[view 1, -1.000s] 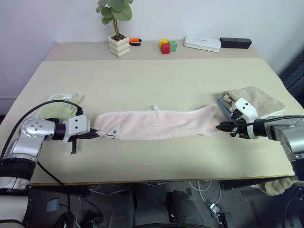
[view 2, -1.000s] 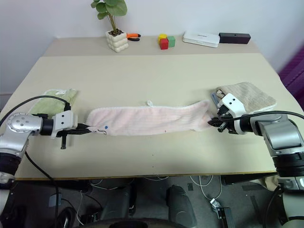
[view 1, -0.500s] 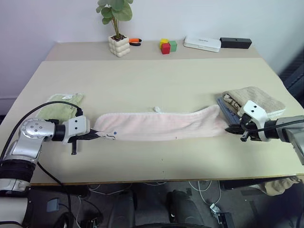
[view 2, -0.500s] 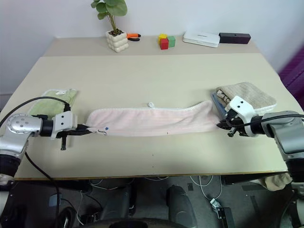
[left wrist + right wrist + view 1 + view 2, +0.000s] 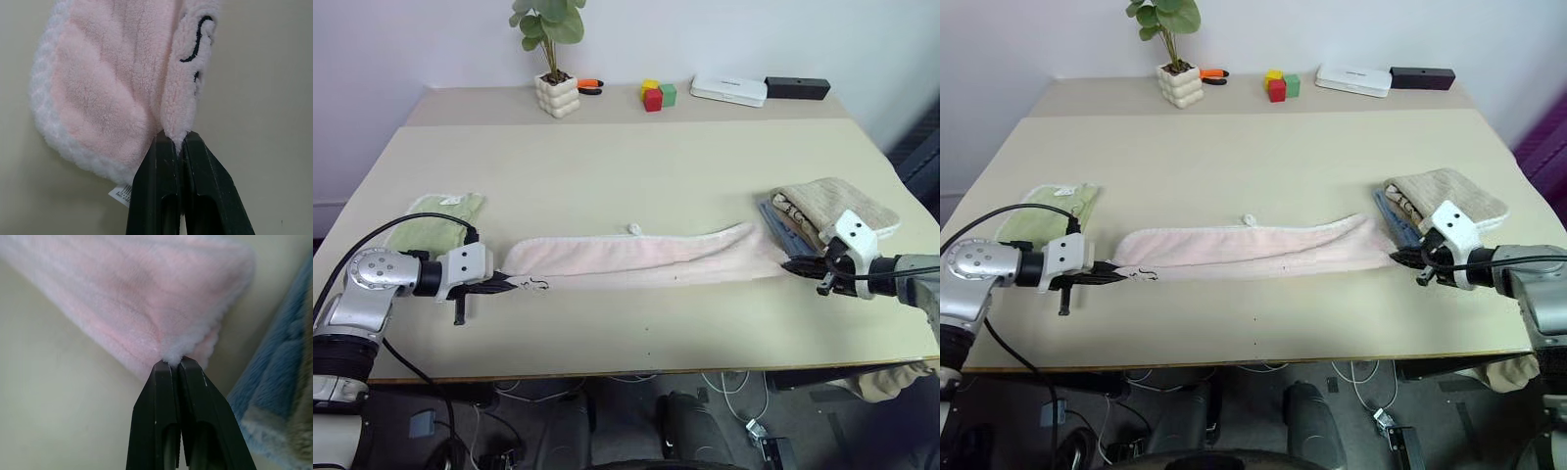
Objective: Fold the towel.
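Stretching across beige surface [image 5: 636,186], long pale pink terry towel [image 5: 641,259] spans between left gripper [image 5: 514,284] and right gripper [image 5: 787,263]. Left wrist view: fingers [image 5: 156,196] pinching embroidered corner. Right wrist view: fingers [image 5: 156,416] pinching opposite end, beside blue folded towel [image 5: 274,391].

Pale pink towel [image 5: 636,258], whitish edge; light green cloth [image 5: 435,217].

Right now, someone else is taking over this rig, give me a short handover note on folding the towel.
Left gripper: fingers shut on the towel's embroidered end.
Right gripper: fingers shut on the towel's other end, beside the tan and blue folded towels.
Towel: pale pink, stretched out long between both grippers across the table, green cloth near its left end.
Done: both ends gripped, towel stretched out.
Left: only folded lengthwise so far; probably bring one end over to the other.
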You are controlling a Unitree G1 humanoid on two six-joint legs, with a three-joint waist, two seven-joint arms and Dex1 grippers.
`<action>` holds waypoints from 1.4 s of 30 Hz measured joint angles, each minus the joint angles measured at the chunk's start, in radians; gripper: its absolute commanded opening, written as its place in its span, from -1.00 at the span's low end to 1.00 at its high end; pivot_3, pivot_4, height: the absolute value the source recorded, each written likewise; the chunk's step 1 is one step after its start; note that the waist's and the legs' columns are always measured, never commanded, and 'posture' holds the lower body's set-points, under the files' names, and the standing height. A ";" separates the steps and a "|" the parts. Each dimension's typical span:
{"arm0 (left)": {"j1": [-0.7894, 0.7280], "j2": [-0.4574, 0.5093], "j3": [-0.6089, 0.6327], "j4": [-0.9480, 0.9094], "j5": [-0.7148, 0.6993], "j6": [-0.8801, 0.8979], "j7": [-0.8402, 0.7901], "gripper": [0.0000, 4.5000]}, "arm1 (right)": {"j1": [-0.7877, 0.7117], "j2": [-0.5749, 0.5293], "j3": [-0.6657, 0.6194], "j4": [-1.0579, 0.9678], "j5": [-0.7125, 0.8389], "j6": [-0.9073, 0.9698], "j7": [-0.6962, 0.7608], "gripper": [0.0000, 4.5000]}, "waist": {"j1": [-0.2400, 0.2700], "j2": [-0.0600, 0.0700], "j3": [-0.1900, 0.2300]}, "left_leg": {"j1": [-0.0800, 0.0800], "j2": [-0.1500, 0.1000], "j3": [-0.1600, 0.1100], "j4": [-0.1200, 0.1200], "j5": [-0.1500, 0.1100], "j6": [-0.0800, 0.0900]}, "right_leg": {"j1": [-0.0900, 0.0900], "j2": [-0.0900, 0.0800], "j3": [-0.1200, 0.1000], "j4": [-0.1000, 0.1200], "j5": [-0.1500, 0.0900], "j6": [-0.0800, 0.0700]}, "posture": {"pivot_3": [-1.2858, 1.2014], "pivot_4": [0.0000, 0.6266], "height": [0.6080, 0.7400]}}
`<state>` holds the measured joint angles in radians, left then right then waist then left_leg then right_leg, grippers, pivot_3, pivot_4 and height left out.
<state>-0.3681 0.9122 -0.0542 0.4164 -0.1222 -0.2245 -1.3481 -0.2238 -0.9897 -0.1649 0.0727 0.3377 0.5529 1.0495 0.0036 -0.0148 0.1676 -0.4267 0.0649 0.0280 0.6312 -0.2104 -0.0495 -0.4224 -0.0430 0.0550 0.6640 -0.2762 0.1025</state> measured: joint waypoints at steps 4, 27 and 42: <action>0.000 0.000 0.000 0.002 0.000 0.000 0.000 -1.00 | 0.036 -0.001 -0.022 -0.001 0.007 0.008 -0.003 -0.01 | 0.001 0.000 0.000 | 0.000 0.000 0.000 0.000 0.000 0.000 | 0.000 0.000 0.000 0.000 0.000 0.000 | 0.03 -0.52 1.00; 0.010 0.011 0.010 0.018 -0.003 -0.028 -0.003 -1.00 | -0.063 0.170 0.014 -0.250 0.139 0.079 -0.085 0.28 | -0.016 -0.001 0.000 | 0.000 0.000 0.000 0.000 0.000 0.000 | 0.000 0.000 0.000 0.000 0.000 0.000 | 0.03 -0.52 1.00; 0.063 0.030 0.038 -0.040 -0.062 0.085 -0.025 0.03 | -0.152 0.248 0.081 -0.224 0.077 0.050 -0.197 -1.00 | -0.016 -0.001 0.000 | 0.000 0.000 0.000 0.000 -0.001 0.001 | 0.000 0.000 0.000 0.000 0.000 0.000 | 0.03 -0.52 1.00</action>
<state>-0.3055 0.9418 -0.0162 0.3761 -0.1838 -0.1398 -1.3732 -0.3759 -0.7421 -0.0840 -0.1511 0.4145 0.6029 0.8524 -0.0124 -0.0154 0.1678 -0.4270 0.0651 0.0278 0.6308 -0.2112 -0.0483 -0.4226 -0.0427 0.0548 0.6641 -0.2766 0.1025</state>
